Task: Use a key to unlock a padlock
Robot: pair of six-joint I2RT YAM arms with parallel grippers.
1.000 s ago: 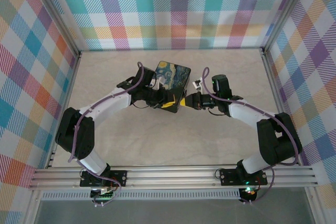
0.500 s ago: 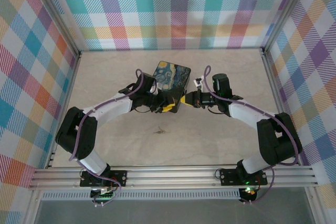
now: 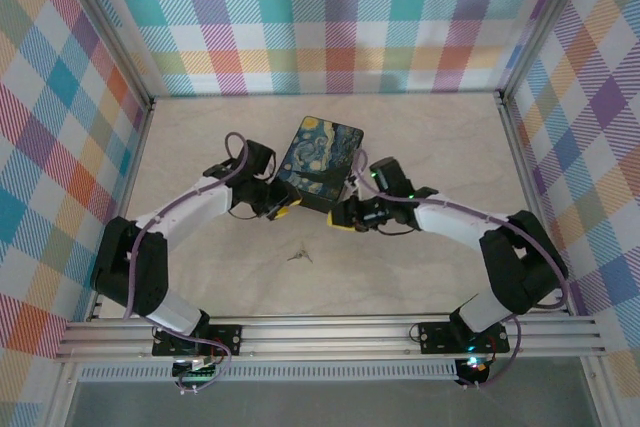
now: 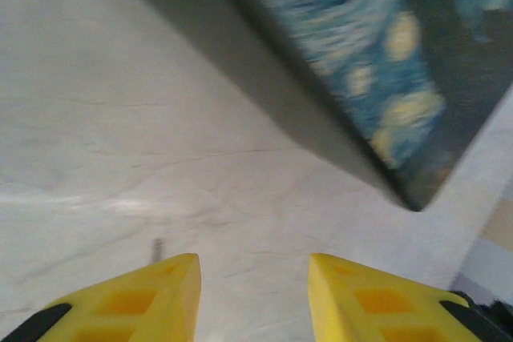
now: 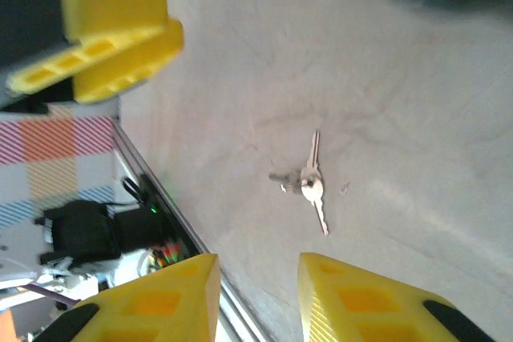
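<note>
key [image 5: 311, 188] shifted nearer the bases on table [image 3: 200, 267] | left jaws, right jaws spread, empty | box [image 4: 353, 54] blurred

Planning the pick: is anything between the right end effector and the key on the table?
Nothing visible. The key lies on bare table just ahead of the open right end effector. The left end effector hangs off to one side, and the box sits farther back, out of the path.
</note>
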